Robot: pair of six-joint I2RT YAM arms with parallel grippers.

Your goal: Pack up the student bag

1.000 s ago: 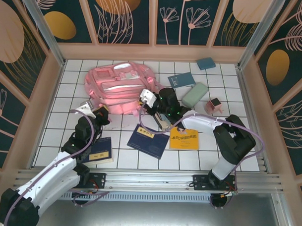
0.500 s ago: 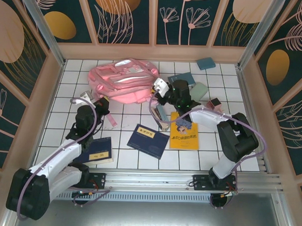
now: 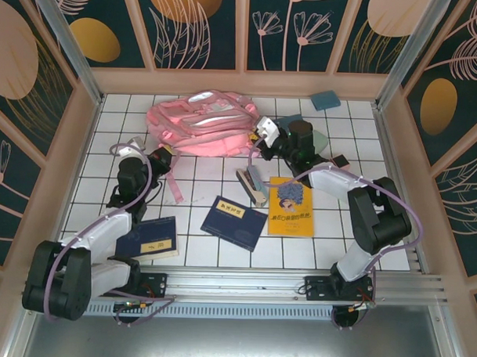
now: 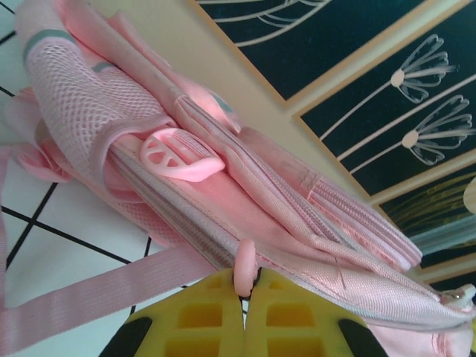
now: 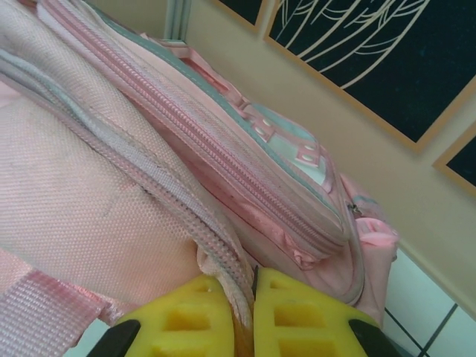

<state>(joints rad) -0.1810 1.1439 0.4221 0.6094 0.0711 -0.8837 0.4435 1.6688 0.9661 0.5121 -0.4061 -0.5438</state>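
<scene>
While left gripper (image 4: 245,288) pinches student bag (image 3: 197,126) | right gripper (image 5: 246,299) — clamps its edge

You have a big pink backpack (image 3: 197,122) of matt woven cloth, with a coarse open-mesh side pocket (image 4: 74,97) and a ribbed webbing strap (image 4: 74,305). Its pink peace-sign tag (image 4: 178,156) looks like smooth, glossy plastic. The yellow fingers (image 4: 201,320) of your left gripper (image 4: 245,279) are matt moulded plastic. The white tiled table (image 3: 188,239) looks smooth.

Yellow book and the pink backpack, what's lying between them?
A slim pencil case, on the tiles between the backpack and yellow book, in the top view.
</scene>
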